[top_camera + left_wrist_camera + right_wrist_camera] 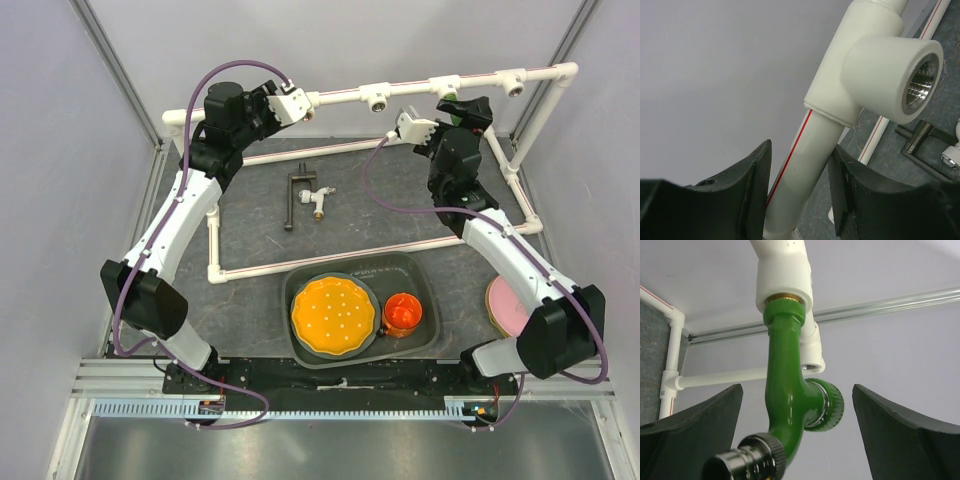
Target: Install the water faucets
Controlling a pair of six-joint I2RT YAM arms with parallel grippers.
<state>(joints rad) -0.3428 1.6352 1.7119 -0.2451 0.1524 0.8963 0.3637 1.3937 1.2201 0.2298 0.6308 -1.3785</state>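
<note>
**Faucet in place, another waiting.** A green curved faucet (785, 385) hangs threaded into a white tee socket (785, 280) on the top rail of the PVC pipe frame (330, 149). A band of brass thread shows at the socket mouth, which suggests it may want a further turn. The right gripper (797, 387) brackets it with fingers (905, 430) spread wide, touching nothing.

The faucet looks rigid and light, and its glossy body seems likely to slip under a pinch. The hexagonal collar just under the thread, or the ribbed ring at its side, look the surer places to take hold. The bend of the spout offers leverage for turning.

A second, black-handled faucet (318, 198) lies loose on the desk (250, 235) inside the frame, well apart from both arms. Its long T-handle seems the easy part to pick up, leaving the threaded end free.

Further left along the rail, the left gripper (801, 150) has its fingers (752, 195) around a red-striped pipe (807, 145). It sits just beside an empty tee socket (890, 75) with a metal thread insert, and is apparently clamped to steady the frame. A tray (405, 272) holding an orange plate (335, 315) sits nearer the arm bases.
</note>
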